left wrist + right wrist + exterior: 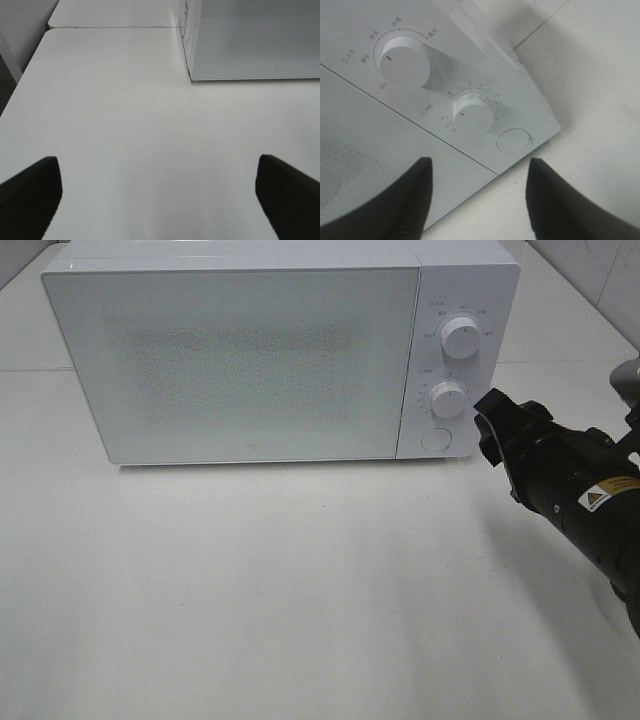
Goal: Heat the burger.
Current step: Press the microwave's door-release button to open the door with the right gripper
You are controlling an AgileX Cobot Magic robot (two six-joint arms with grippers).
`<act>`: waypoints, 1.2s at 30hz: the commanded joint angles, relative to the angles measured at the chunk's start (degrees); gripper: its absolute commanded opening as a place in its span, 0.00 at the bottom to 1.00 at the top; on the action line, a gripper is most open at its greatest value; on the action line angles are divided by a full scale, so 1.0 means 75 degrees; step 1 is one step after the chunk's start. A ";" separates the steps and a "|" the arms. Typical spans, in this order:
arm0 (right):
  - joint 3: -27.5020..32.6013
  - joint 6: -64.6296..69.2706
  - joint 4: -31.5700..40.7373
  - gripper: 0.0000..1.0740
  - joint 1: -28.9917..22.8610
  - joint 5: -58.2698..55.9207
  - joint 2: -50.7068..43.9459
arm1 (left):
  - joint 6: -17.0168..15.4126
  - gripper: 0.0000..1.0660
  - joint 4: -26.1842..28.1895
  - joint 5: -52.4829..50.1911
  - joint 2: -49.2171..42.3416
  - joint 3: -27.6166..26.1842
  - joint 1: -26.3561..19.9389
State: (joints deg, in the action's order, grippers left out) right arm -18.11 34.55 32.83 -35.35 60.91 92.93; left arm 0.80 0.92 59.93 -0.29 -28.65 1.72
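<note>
Right end effector (pixel 489 426), fingers apart, empty, just before the white microwave (pixel 250 360)'s round lower knob (pixel 474 112); dial markings show in its wrist view and the head view. Left end effector (pixel 157 167) apart. Burger: cannot tell.

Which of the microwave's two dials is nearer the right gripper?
The lower dial, just above the round button; the upper dial sits farther from the right gripper.

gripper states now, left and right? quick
Left gripper: open, holding nothing.
Right gripper: open, holding nothing, close to the microwave.
</note>
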 commanded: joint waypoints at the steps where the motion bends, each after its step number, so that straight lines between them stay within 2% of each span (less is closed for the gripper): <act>1: -0.0038 0.0856 -0.0015 0.33 -0.0038 -0.0153 -0.0015 | 0.0008 0.92 0.0046 -0.0069 -0.0176 0.0031 -0.0023; 3: -0.0038 0.1245 -0.0015 0.29 -0.0038 -0.0222 -0.0015 | 0.0008 0.92 0.0046 -0.0069 -0.0176 0.0031 -0.0023; 4: -0.0038 0.2086 -0.0015 0.20 -0.0038 -0.0374 -0.0015 | 0.0008 0.92 0.0046 -0.0069 -0.0176 0.0031 -0.0023; 5: -0.0038 0.2086 -0.0015 0.20 -0.0038 -0.0374 -0.0015 | 0.0008 0.92 0.0046 -0.0069 -0.0176 0.0031 -0.0023; 6: -0.0038 0.3040 -0.0015 0.13 -0.0038 -0.0458 -0.0015 | 0.0008 0.92 0.0046 -0.0069 -0.0176 0.0031 -0.0023; 12: -0.0038 0.4248 -0.0038 0.02 -0.0038 -0.0558 -0.0015 | 0.0008 0.92 0.0046 -0.0069 -0.0176 0.0031 -0.0023; 16: -0.0038 0.4461 -0.0038 0.00 -0.0038 -0.0726 -0.0015 | 0.0008 0.92 0.0046 -0.0069 -0.0176 0.0031 -0.0023; 21: -0.0038 0.5562 -0.0031 0.00 -0.0038 -0.1238 0.0015 | 0.0008 0.92 0.0046 -0.0069 -0.0176 0.0031 -0.0023; 31: -0.0237 0.5722 -0.0015 0.00 -0.0008 -0.1169 0.0611 | 0.0008 0.92 0.0046 -0.0069 -0.0176 0.0031 -0.0023; 34: -0.0397 0.5821 -0.0122 0.00 -0.0008 -0.1138 0.0810 | 0.0008 0.92 0.0046 -0.0069 -0.0176 0.0031 -0.0023; 36: -0.0573 0.6043 -0.0550 0.00 0.0206 -0.1131 0.0985 | 0.0008 0.92 0.0046 -0.0069 -0.0176 0.0031 -0.0023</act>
State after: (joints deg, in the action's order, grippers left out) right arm -20.91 78.27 31.97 -35.12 51.97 99.29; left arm 0.80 0.92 59.93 -0.29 -28.65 1.72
